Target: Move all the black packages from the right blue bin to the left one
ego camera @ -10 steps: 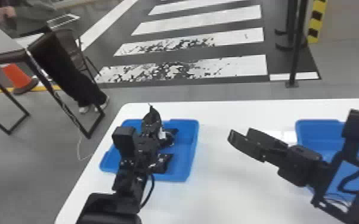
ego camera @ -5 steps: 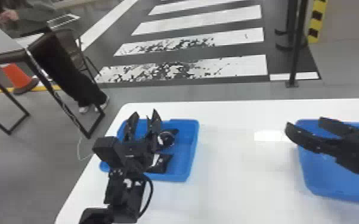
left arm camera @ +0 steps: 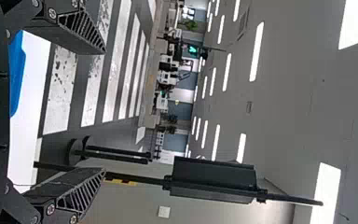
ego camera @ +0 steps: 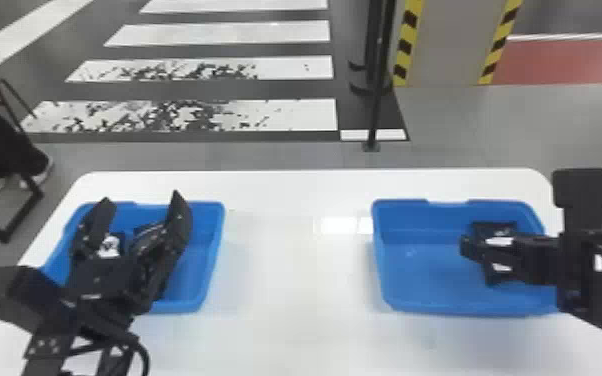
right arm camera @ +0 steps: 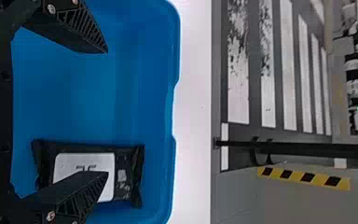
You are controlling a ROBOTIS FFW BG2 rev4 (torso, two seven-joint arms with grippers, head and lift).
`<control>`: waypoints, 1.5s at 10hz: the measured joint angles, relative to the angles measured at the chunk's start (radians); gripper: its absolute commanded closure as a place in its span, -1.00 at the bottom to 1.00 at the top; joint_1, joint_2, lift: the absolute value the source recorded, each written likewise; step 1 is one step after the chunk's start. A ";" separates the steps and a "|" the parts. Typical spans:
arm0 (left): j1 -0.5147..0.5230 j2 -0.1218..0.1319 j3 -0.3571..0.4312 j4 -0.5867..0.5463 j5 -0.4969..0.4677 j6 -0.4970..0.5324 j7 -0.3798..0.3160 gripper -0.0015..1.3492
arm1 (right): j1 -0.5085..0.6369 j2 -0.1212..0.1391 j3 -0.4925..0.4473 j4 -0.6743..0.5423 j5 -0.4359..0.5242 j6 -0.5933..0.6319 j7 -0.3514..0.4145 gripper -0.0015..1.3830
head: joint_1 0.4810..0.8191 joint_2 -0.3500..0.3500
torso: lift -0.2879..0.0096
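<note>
My left gripper [ego camera: 137, 220] is above the left blue bin [ego camera: 215, 250], where a black package with a white label [ego camera: 110, 246] and other dark packaging lie partly hidden by its fingers. In the left wrist view the left gripper [left arm camera: 105, 112] stands open and holds nothing. Over the right blue bin [ego camera: 382, 260] is my right gripper [ego camera: 480, 252], covering part of a black package [ego camera: 497, 228]. In the right wrist view the right gripper [right arm camera: 107, 112] is open, one finger overlapping the white label of the black package [right arm camera: 127, 177].
Both bins stand on a white table [ego camera: 295, 280], with a wide stretch of tabletop between them. Beyond its far edge a dark post [ego camera: 377, 100] rises from the floor, near a pillar with yellow and black stripes [ego camera: 405, 45].
The head view has turned to the right. My right gripper has moved from the table between the bins to over the right bin. The left gripper's fingers now show spread wide above the left bin.
</note>
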 measured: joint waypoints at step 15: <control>0.015 -0.003 -0.010 -0.004 -0.025 -0.023 -0.006 -0.77 | -0.261 -0.022 0.071 0.412 0.005 0.170 -0.076 0.60 | 0.27 -0.20 | 0.05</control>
